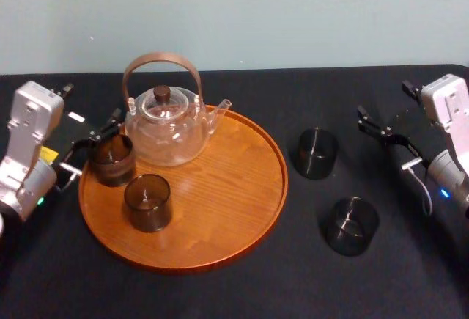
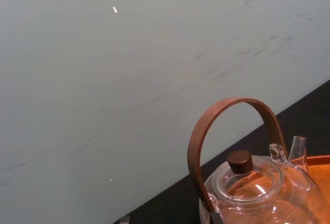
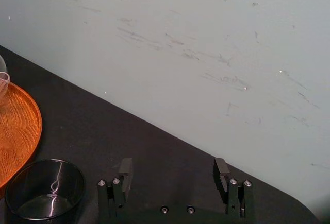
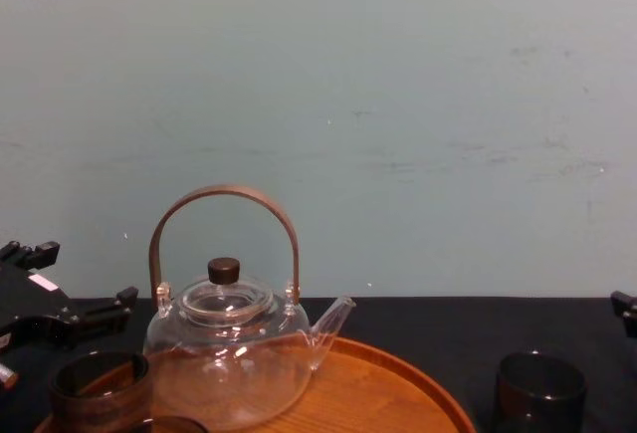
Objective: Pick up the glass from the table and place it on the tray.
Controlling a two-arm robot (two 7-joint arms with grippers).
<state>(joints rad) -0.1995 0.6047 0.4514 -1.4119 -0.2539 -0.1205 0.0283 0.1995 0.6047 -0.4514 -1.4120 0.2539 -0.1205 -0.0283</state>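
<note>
A lab-like test setup: black-clothed table against a bare, scuffed pale-green wall.

No readable text, labels, brands, numbers or signs on any object.

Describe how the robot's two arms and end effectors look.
Both arms have boxy silver-grey wrist housings and black two-finger end effectors. The left arm bears a yellow label and green light, with a white tag by the left end effector. The right arm has a white cable loop and blue light; silver screws dot the right end effector.
</note>
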